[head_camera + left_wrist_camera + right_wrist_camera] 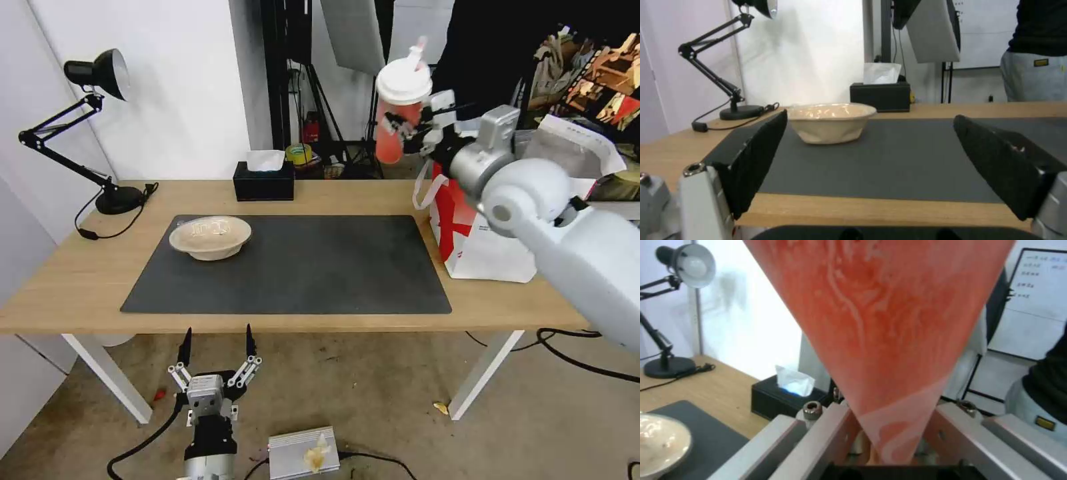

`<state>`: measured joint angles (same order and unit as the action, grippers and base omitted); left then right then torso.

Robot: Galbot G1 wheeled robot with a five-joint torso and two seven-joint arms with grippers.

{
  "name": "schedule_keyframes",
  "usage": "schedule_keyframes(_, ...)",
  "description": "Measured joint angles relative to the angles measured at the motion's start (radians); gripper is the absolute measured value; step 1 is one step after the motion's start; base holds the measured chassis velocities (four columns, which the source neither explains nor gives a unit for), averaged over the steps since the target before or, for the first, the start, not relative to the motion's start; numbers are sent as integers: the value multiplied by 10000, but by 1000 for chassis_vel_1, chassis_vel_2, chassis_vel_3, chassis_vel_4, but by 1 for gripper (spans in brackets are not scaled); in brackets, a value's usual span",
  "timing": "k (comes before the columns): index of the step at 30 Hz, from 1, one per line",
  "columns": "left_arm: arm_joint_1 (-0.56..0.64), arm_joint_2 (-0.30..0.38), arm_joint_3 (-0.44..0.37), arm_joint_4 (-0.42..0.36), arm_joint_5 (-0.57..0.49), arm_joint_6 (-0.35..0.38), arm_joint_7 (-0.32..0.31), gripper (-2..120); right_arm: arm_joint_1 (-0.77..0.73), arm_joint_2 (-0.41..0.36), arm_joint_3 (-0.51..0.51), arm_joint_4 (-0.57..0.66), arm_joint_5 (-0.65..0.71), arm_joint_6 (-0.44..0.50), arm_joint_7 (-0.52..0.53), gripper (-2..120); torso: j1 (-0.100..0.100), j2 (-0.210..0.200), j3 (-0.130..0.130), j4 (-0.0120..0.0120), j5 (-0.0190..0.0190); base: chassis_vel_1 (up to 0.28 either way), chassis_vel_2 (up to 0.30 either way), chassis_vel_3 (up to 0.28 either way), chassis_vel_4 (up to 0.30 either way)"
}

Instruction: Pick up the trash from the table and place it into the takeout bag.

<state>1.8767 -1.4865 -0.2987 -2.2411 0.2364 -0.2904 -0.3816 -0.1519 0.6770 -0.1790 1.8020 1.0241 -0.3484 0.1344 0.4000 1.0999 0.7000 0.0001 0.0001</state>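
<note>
Right gripper [405,130] clamps red paper cup [399,110], raised high above table [67,280], just left of takeout bag [490,247], perhaps slightly tilted. Beige bowl [210,236] sits on mat [300,267]. Left gripper [215,345] parked below table edge, fingers spread wide, empty.

Mat [320,267] open — bowl [210,237] (left end) aside.

No text, label or number can be read. The takeout bag [480,240] carries a red mark too cut off to make out. The whiteboard [1038,306] behind bears handwritten lines too small to read. A yellow patch [1041,62] on a person's grey trousers shows no legible letters. The red paper cup [880,323] has only pale swirls.
</note>
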Motion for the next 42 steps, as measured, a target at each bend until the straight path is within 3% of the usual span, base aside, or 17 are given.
schedule_keyframes(12, -2, 19, 4, 28, 34, 8, 1, 100, -402, -629, 928, -681, 18, 26, -256, 1, 0, 0, 0, -1, 1, 0, 0, 0, 0)
schedule_keyframes(21, -61, 54, 57, 139, 43, 6, 3, 100, -752, -1048, 1991, -1952, -34, 341, -559, 1, -1, 1, 0, -2, 1, 0, 0, 0, 0)
schedule_keyframes(42, -59, 129, -15, 184, 11, -80, 3, 100, -1076, -817, 2482, -3705, -346, 450, -737, 1, 0, 0, 0, 0, -1, 0, 0, 0, 0)
